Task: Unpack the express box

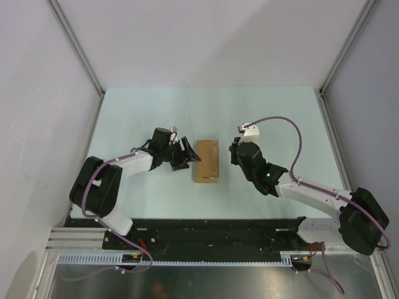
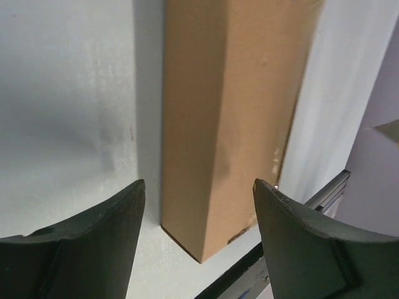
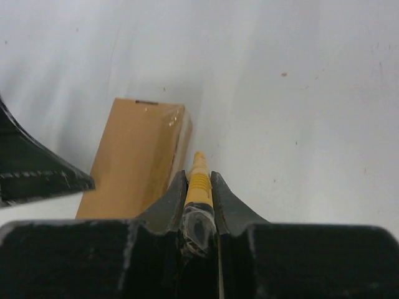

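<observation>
Firmly, right tool point(image 3: 198, 177) around knife point(image 3: 200, 190)

On table point(image 1: 156, 112): express box point(image 1: 206, 161) betw. left claw point(image 1: 190, 157) & right claw point(image 1: 234, 153); knife point(image 3: 199, 185) in right claw.

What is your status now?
Left pincer open, at the express box. Right pincer shut on yellow knife. Box closed, lying flat. Nothing blocking.
</observation>
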### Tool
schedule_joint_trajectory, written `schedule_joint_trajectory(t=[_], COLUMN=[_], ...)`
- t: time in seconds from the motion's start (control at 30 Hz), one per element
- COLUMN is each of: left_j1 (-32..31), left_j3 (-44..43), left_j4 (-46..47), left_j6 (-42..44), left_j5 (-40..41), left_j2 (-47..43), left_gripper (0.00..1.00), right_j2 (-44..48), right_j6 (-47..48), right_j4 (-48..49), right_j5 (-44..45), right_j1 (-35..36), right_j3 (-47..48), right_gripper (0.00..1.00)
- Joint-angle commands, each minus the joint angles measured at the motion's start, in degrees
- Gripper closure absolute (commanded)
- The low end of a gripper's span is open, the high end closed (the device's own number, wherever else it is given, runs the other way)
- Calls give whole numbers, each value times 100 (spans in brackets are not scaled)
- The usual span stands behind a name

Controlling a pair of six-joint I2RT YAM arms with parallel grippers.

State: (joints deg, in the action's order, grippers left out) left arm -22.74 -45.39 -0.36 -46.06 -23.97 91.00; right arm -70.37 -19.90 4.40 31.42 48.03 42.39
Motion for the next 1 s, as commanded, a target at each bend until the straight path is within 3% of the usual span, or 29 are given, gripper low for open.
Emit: schedule_joint_trajectory(t=[0.0,0.3,0.6,0.97], left_j1=[-46,-90,-169,-134], left_j3=[-269,-330,-190,-137], left_j4=[-192,-201,-201,-201], left_j6=[-139,-860,-1194,-1256], left_j5=[86,-732,-495,-521], left_j2=[295,796,849,911], left_gripper=[28,48,56,57], right_j2=[-161,-820,-1084,-1427], right_j6=[170,-58,56,-93], right_j4=[1219,1624,1616,1537], right_j5=[594,242,-100,-233], right_j1=[40,40,-101,-92], right_j3=[94,120,269,331], right_gripper=[100,100,100,100])
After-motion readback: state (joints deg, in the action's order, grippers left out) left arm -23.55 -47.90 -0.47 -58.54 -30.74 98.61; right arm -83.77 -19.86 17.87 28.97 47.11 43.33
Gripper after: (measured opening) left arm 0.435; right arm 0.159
